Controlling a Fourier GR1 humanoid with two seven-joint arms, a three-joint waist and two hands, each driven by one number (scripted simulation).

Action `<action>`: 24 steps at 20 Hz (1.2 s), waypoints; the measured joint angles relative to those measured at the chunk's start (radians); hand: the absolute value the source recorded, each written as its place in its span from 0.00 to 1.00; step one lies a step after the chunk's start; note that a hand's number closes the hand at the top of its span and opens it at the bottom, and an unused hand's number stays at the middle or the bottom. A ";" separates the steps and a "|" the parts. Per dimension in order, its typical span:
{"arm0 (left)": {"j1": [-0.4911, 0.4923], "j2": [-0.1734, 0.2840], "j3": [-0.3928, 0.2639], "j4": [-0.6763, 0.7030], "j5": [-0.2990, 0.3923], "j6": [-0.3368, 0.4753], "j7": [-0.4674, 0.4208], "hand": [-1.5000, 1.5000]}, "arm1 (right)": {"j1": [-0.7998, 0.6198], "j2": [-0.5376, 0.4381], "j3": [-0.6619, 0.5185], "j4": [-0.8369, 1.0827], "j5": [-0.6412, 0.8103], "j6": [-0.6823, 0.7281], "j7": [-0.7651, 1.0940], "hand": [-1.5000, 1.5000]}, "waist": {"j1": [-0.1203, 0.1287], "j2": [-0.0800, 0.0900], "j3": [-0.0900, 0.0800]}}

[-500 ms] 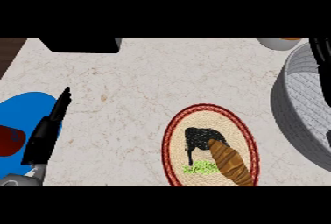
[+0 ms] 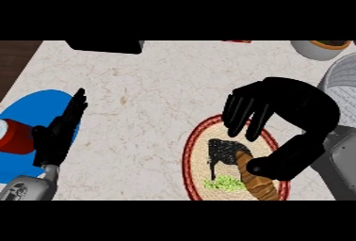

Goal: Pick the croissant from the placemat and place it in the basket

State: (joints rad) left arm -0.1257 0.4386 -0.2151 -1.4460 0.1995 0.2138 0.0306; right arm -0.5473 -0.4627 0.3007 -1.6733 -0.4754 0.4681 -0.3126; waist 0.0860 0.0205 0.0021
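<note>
My right hand hangs over the upper right part of the round placemat, fingers spread and pointing down toward its red rim, thumb curved in below them. It has hold of nothing; the span between fingers and thumb is wide. The thumb tip sits right at the upper end of the croissant, though I cannot tell whether it touches. The croissant lies on the lower right of the placemat, slanting down toward the rim, with a black shape on the mat just beside it and a green patch at its left. The grey basket shows at the right edge, behind my hand. My left hand rests at the left, fingers straight, over the edge of a blue plate, beside a red and white can.
</note>
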 measured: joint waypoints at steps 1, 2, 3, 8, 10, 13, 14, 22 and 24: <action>-0.007 0.000 0.012 0.006 0.016 -0.004 0.017 0.50 | 0.005 0.004 0.040 -0.030 0.036 0.038 -0.036 0.00 | -0.012 -0.004 0.000; -0.009 -0.003 0.021 0.010 0.031 -0.005 0.035 0.50 | 0.026 0.011 0.075 -0.059 0.073 0.068 -0.079 0.00 | -0.026 -0.007 0.001; -0.019 0.000 0.036 0.015 0.048 -0.009 0.056 0.50 | 0.054 0.022 0.112 -0.085 0.113 0.087 -0.118 0.00 | -0.040 -0.010 0.001; -0.047 0.037 0.114 0.055 0.109 -0.059 0.105 0.50 | 0.243 0.002 0.222 -0.270 0.292 0.083 -0.195 0.00 | -0.085 -0.020 -0.001; -0.060 0.041 0.129 0.074 0.118 -0.073 0.117 0.50 | 0.254 -0.029 0.217 -0.342 0.287 0.093 -0.122 0.00 | -0.091 -0.022 -0.002; -0.051 0.038 0.131 0.073 0.114 -0.077 0.117 0.50 | 0.241 -0.102 0.194 -0.439 0.291 0.109 0.000 0.00 | -0.098 -0.026 -0.003; -0.056 0.039 0.132 0.074 0.114 -0.078 0.122 0.50 | 0.221 -0.127 0.178 -0.455 0.305 0.115 0.035 0.00 | -0.099 -0.027 -0.003; -0.074 0.028 0.131 0.074 0.102 -0.068 0.141 0.50 | 0.020 -0.309 -0.030 -0.489 0.393 0.137 0.294 0.00 | -0.097 -0.028 -0.005; -0.080 0.022 0.132 0.074 0.100 -0.067 0.150 0.50 | -0.043 -0.341 -0.062 -0.454 0.356 0.182 0.347 0.00 | -0.090 -0.026 -0.005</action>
State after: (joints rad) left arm -0.2054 0.4604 -0.0836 -1.3723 0.2991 0.1464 0.1803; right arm -0.5906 -0.8033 0.2387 -2.1276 -0.1191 0.6500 0.0345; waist -0.0040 -0.0051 -0.0028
